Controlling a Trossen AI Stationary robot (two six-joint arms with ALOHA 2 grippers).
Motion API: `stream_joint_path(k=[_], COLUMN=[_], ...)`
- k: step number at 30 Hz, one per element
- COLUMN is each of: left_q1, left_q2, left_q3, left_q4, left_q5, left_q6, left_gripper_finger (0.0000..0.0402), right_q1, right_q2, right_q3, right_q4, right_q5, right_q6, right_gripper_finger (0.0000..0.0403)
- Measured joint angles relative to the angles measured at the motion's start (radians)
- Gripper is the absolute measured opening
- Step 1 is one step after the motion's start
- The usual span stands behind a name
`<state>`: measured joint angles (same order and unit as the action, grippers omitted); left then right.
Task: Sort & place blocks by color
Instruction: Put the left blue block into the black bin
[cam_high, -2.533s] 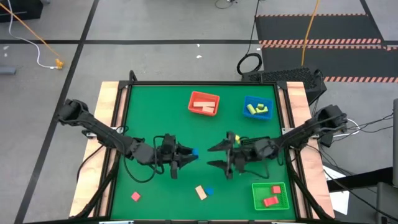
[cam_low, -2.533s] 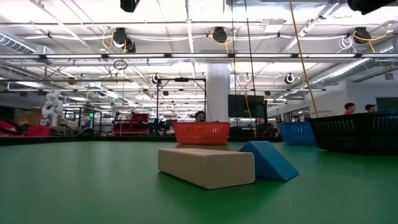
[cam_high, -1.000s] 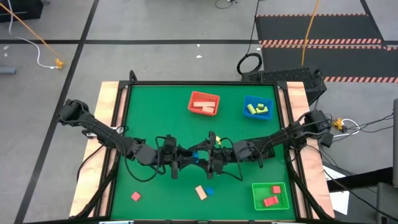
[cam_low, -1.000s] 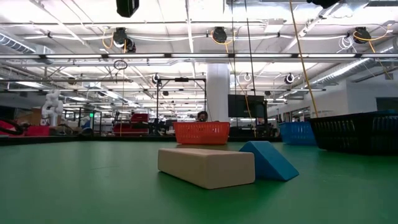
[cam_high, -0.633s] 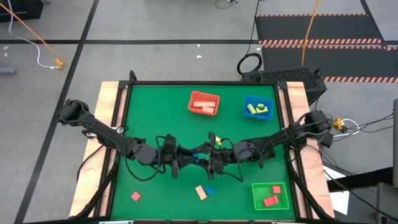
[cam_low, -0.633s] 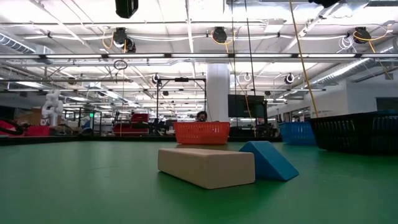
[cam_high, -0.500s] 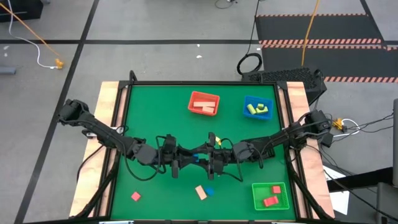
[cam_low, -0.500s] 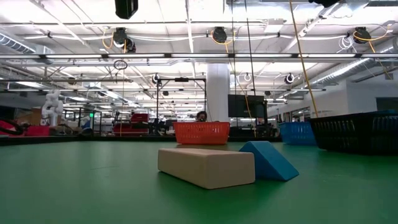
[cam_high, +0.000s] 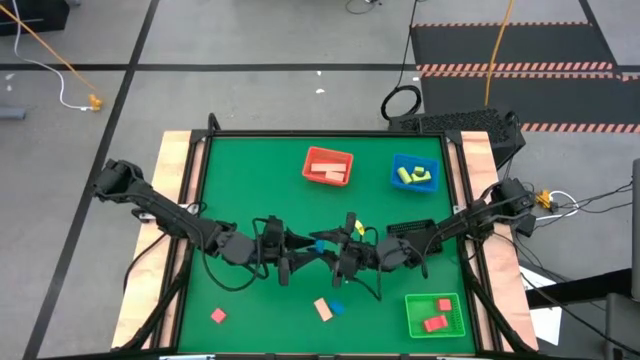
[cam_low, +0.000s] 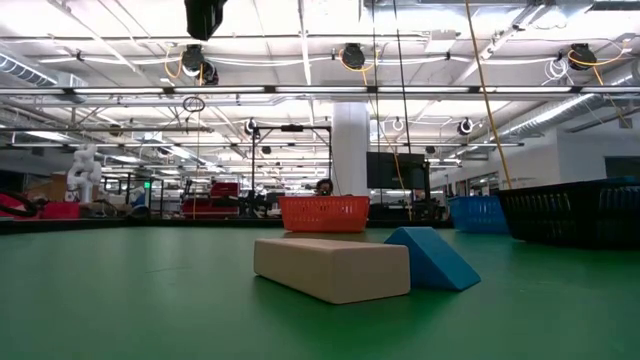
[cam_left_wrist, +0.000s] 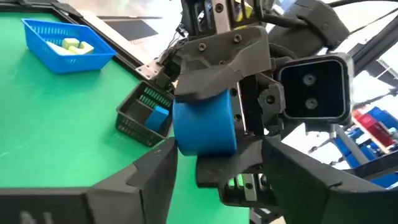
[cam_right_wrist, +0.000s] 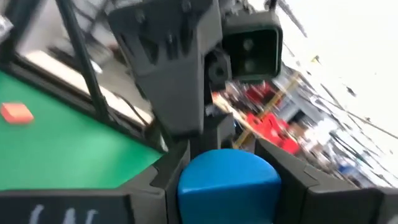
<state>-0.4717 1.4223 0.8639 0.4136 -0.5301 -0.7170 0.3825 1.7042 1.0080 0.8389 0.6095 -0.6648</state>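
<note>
Green table (cam_high: 230, 170) fills mid-frame in the high view. The two arms meet at its centre. Left gripper (cam_high: 300, 248) and right gripper (cam_high: 338, 252) face each other, a rounded blue block (cam_high: 319, 245) between them, held above the table.

In the left wrist view the right gripper's fingers clamp the blue block (cam_left_wrist: 204, 126); we judge the left jaws spread, flanking it, though contact is unclear. The black tray (cam_high: 405, 232) lies right of centre, nearer the right arm.
</note>
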Motion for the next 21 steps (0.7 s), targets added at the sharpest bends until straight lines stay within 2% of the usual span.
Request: stream_joint_path(k=[5,9,14,15,19,21], left_q1=[0.022,0.025,0.027,0.025,0.023,0.023], left_q2=[0.0,-0.001,-0.001,-0.001,-0.001,-0.001], left_q3=[0.0,0.0,0.0,0.0,0.0,0.0], left_q4=[-0.06,-0.093,-0.104,-0.106,-0.117,-0.126], left_q5=[-0.002,0.009,0.004,0.005,0.005,0.003], left_q6=[-0.019,-0.029,-0.034,-0.034,-0.026,-0.026], left_gripper_finger=[0.0255,0.0263,0.0264,0.0264,0.0264,0.0264], right_q1=[0.034,0.064,0.122,0.135,0.2,0.226], right_q2=[-0.008,-0.044,-0.096,-0.105,-0.155,-0.175], right_q3=[-0.001,-0.001,-0.001,-0.003,-0.054,-0.087], right_q4=[-0.082,-0.182,-0.37,-0.394,-0.385,-0.385], right_q5=[0.237,0.528,0.94,0.963,0.919,0.955], right_q6=[-0.067,-0.108,-0.081,-0.071,0.087,0.17], right_gripper_finger=[0.0147,0.0147,0.0147,0.0147,0.0154,0.015])
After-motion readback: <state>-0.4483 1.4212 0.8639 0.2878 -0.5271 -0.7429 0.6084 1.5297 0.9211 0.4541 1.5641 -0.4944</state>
